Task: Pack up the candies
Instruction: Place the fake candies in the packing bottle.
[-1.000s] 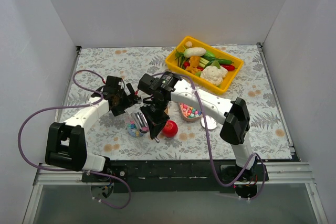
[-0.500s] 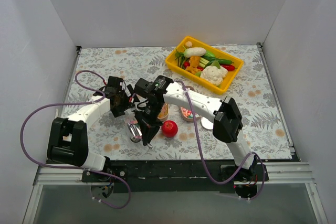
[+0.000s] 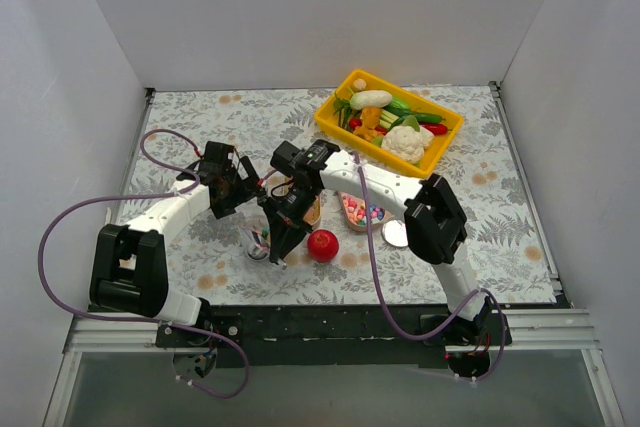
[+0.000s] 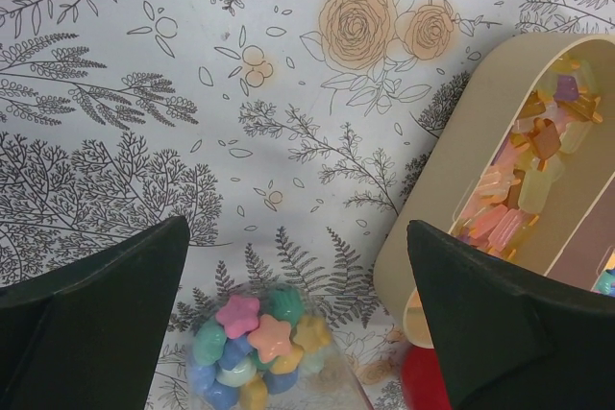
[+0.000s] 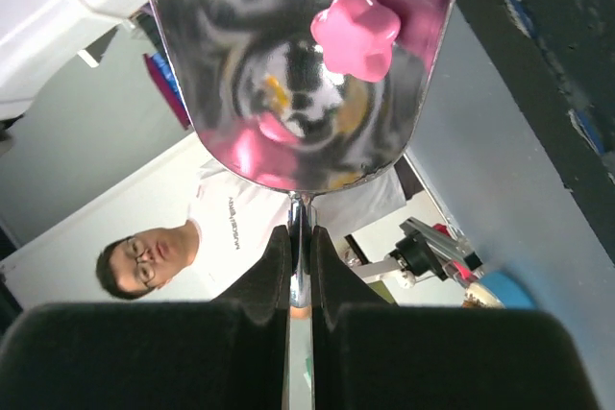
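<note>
Small star-shaped candies [image 4: 252, 333], pink, green, blue and yellow, fill a clear cup [image 3: 258, 244] on the flowered table. More candies [image 4: 533, 156], amber, orange and pale yellow, lie in a beige oval dish [image 4: 452, 170], which also shows in the top view [image 3: 350, 224]. My left gripper [image 4: 296, 226] is open, its fingers wide apart on either side of the cup; in the top view it [image 3: 240, 197] is just left of the cup. My right gripper [image 5: 300, 237] is shut on the handle of a metal scoop [image 5: 240, 93] holding one pink star candy [image 5: 356, 18]; in the top view it [image 3: 283, 232] hangs over the cup.
A glossy red ball [image 3: 322, 244] sits right of the cup and beside the dish [image 4: 423, 383]. A round metal lid [image 3: 397, 235] lies further right. A yellow tray [image 3: 441, 143] of toy vegetables stands at the back right. White walls enclose the table.
My right gripper swung left over the cup with the scoop, then drew back a little and turned. My left gripper stayed almost where it was.
</note>
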You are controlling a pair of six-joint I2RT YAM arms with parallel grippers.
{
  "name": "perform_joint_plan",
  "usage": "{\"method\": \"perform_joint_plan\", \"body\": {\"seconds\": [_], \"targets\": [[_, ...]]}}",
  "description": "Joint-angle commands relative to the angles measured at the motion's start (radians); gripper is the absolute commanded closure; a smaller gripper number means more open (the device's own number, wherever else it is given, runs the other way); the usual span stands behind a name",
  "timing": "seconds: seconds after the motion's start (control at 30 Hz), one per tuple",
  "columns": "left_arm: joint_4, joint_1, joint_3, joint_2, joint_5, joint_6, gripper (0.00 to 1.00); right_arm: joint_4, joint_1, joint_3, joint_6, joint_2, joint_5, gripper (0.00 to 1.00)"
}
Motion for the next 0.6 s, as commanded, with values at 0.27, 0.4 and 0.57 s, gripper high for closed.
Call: {"method": "perform_joint_plan", "body": {"seconds": [0.27,0.4,0.57], "targets": [[-0.005,-0.003,0.037,-0.006,-0.044,0.0,0.02,0.086,-0.018,-0.124,0.061,-0.094,-0.203,0.99],[-0.002,-0.003,0.032,-0.006,-0.047,-0.005,0.02,0.113,-0.02,-0.127,0.092,-0.091,-0.214,0.99],[0.0,-0.001,0.027,-0.013,-0.054,-0.009,0.02,0.115,-0.026,-0.142,0.095,-0.087,-0.205,0.99]]}}
